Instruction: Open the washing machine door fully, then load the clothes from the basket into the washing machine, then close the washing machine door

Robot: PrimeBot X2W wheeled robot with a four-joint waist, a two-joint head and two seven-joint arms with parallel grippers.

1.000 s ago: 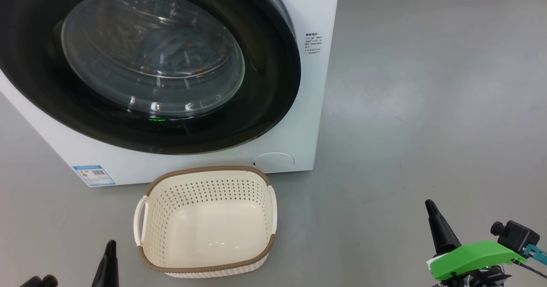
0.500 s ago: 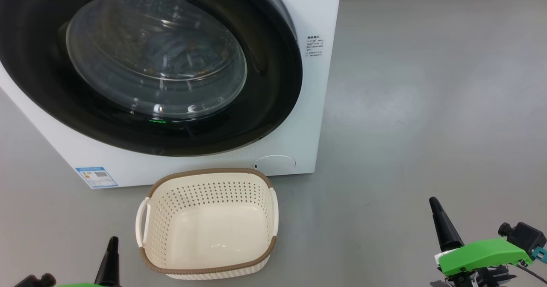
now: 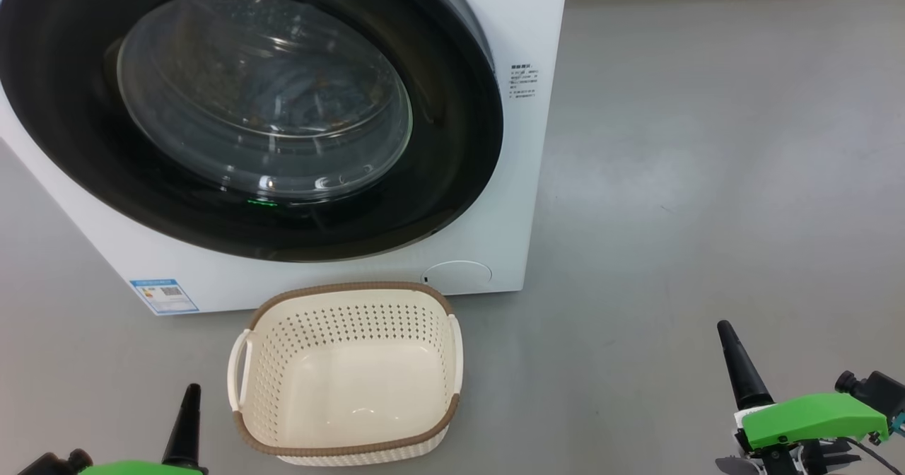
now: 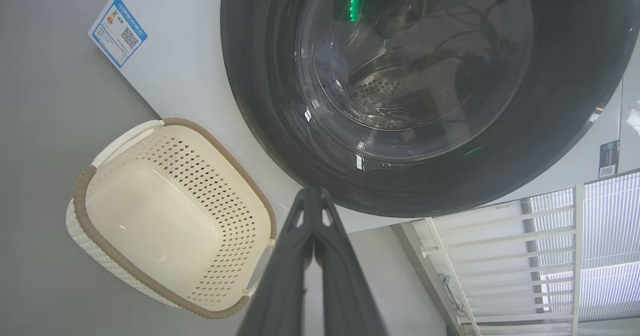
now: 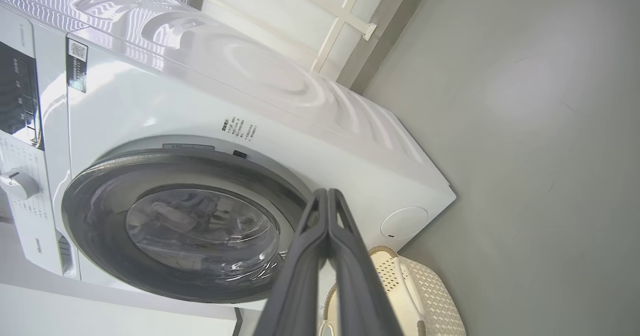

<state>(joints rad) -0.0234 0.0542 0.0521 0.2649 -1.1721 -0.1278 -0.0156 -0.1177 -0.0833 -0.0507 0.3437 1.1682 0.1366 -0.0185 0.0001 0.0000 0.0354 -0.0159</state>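
— That big white washing machine [image 3: 537,22] fills the far left, standing on the grey floor [image 3: 707,178]. Is it shut?

— Looks so to me. The washing machine door [image 3: 452,143] sits flush against the front, with its black rim all round and no gap I can make out.

— And the basket?

— The basket [image 3: 346,291] is on the floor just in front of the machine, below the door, with nothing in it. I'd guess it was put that close so the carry from basket to drum is short.

— So where are the clothes?

— Through the glass there's blue fabric with orange flecks, so the clothes [image 3: 283,93] are lying inside the drum. I'd judge the loading done and the door closed, so the job is about finished.

— The arms?

— The left end effector [image 3: 191,394] is at the near left, beside the basket but apart from it. The right end effector [image 3: 728,337] is at the near right, well apart from everything. Each has its fingers pressed together with nothing between them. Held low and back like that, they read as parked, clear of the door.
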